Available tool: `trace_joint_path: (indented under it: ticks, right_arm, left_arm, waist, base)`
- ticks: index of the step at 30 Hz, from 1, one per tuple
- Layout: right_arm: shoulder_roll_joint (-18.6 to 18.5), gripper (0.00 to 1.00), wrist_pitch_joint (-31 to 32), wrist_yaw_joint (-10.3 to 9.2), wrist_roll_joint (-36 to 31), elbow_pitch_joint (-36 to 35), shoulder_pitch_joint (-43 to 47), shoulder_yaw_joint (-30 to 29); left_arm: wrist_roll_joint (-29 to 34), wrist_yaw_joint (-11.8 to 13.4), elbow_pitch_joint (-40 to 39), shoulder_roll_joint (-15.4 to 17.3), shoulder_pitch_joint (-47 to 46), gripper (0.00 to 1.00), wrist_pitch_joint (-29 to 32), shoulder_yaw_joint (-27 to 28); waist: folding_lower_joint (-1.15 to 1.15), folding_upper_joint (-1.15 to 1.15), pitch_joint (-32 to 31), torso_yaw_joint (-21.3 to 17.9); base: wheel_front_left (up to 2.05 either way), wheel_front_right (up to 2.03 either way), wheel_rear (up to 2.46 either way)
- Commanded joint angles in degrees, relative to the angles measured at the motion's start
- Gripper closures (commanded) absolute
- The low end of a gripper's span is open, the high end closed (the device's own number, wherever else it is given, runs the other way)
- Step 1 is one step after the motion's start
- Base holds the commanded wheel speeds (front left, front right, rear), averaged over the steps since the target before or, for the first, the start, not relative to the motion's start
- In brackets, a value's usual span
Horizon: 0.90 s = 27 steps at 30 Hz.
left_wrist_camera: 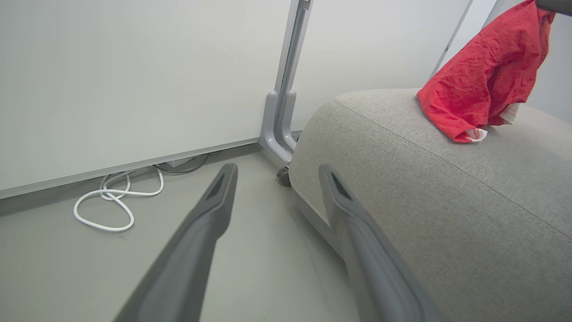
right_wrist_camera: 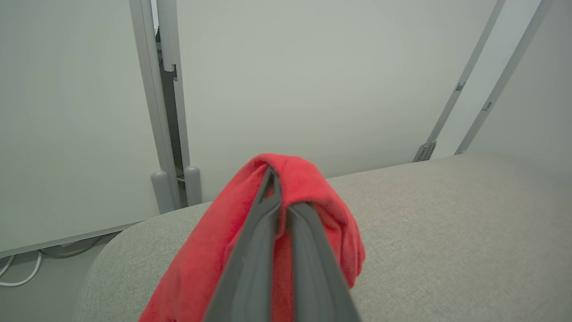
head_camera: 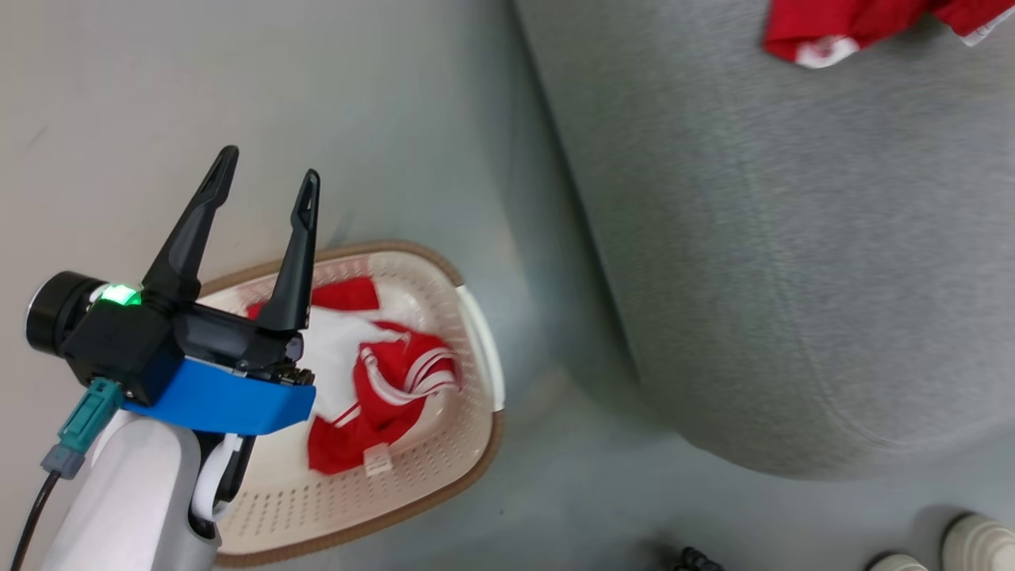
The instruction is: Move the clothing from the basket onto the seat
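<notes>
Right gripper point(right_wrist_camera: 281, 192), pinched onto the plain red garment point(right_wrist_camera: 201, 250) whose hem touches the seat point(right_wrist_camera: 447, 232), should be lowered and released well inboard of the edge, while the left gripper point(head_camera: 268, 166), spread wide above the basket point(head_camera: 444, 468), is readied for the striped garment point(head_camera: 396, 381) inside.

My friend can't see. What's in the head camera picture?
The open, empty left gripper hovers above a cream basket holding a red striped garment. To the right, another red garment shows at the top, over the big grey seat.
</notes>
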Motion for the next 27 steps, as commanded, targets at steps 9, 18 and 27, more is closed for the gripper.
trace_joint_path:
  ticks: [9, 18, 27]
  right_arm:
    - [-1.4, 0.0, -0.1, 0.01, -3.7, 11.9, 1.2, -6.9]
    - [-0.4, 0.0, -4.7, 0.01, -7.6, 16.1, 9.6, -2.6]
    - [3.6, 0.0, -6.4, 0.01, -7.4, 9.8, 23.4, 7.2]
  left_arm:
    - [0.1, -0.2, 1.7, -1.3, -1.7, 0.0, -1.7, -1.6]
    - [-1.8, 0.6, 8.5, -4.7, 1.5, 0.0, -3.7, -0.6]
    - [-3.6, 2.2, 13.3, -8.8, 9.3, 0.0, -4.1, 4.7]
  waist:
    - [-0.01, 0.0, 3.1, 6.5]
    - [-0.01, 0.0, -9.6, 7.3]
    - [-0.01, 0.0, -24.1, 9.2]
  base:
    - [0.0, 0.0, 0.0]
    - [0.0, 0.0, 0.0]
    - [0.0, 0.0, 0.0]
